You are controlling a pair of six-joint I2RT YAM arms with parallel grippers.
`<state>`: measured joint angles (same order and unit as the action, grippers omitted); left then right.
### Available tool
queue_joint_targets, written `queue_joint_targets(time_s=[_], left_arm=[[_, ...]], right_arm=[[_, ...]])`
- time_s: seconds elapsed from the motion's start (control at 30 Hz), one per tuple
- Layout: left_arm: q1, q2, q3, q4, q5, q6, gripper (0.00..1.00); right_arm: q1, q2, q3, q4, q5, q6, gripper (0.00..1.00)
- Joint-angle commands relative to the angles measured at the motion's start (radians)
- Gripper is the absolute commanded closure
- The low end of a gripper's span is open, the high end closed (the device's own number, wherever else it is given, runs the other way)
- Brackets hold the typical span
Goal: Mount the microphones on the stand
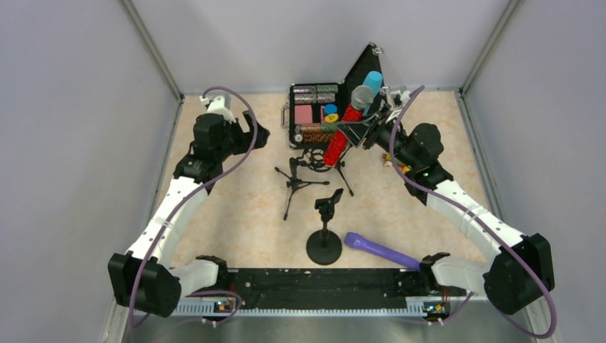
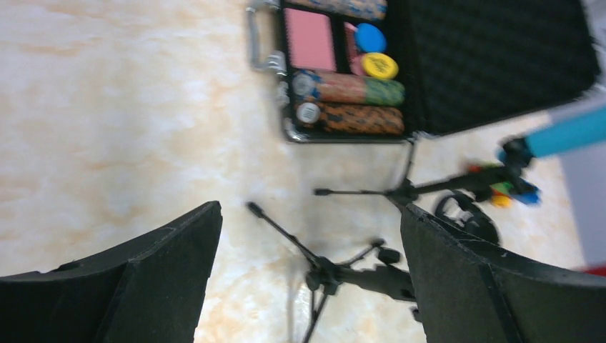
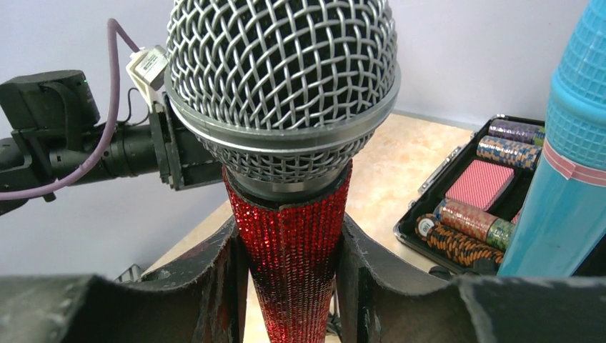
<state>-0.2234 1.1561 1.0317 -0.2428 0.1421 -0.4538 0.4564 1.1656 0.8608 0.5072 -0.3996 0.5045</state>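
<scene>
Right gripper (image 3: 293,275): fingers pressed against both sides of the red microphone (image 1: 343,134), pinching its glittery body just below the silver mesh head. In the top view the microphone is tilted. Its long axis runs from the head at 1 o'clock of the grip to the tail at 7 o'clock, and the tail comes down among dark stand legs and a ring-shaped mount. Cannot tell whether the tail sits in a clip.

Outward from that grip:
- Blue microphone (image 1: 372,81) just beside, at 1 o'clock, head up. It seems to be held up off the table, but its mount is hidden.
- Chip case (image 1: 312,114), lid open, at 9 to 10 o'clock.
- Tripod stand (image 1: 299,183) at 8 o'clock, low on the table.
- Round-base stand (image 1: 324,247) at 7 o'clock, upright, its top clip bare.
- Purple microphone (image 1: 379,250) at 6 o'clock, lying flat near the right arm's base, long axis 10 to 4.

Left gripper (image 2: 311,209): fingers spread wide, nothing between them, hanging over the table at 9 o'clock of the case.

Judgement: the red microphone's tail already points down the 7 o'clock line toward the bare clip. The right arm is the nearer one, and it has the load.
</scene>
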Motion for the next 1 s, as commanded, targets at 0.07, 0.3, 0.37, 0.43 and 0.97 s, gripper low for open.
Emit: queue_joint_targets(time_s=[0.07, 0.3, 0.37, 0.43, 0.97], left_arm=[[0.004, 0.017, 0.066, -0.027, -0.334, 0.024, 0.02], [0.004, -0.012, 0.035, 0.093, -0.369, 0.153, 0.02], [0.004, -0.032, -0.005, 0.171, -0.354, 0.203, 0.01], [0.004, -0.052, -0.042, 0.249, -0.346, 0.233, 0.01], [0.004, -0.01, -0.058, 0.382, -0.298, 0.244, 0.01]], right_arm=[[0.008, -0.032, -0.004, 0.084, 0.013, -0.03, 1.0], [0.009, -0.028, -0.051, 0.219, -0.006, -0.051, 1.0], [0.009, -0.02, -0.056, 0.264, -0.017, -0.063, 1.0], [0.008, -0.009, -0.049, 0.287, -0.03, -0.08, 1.0], [0.04, 0.116, 0.076, 0.25, -0.029, -0.2, 1.0]])
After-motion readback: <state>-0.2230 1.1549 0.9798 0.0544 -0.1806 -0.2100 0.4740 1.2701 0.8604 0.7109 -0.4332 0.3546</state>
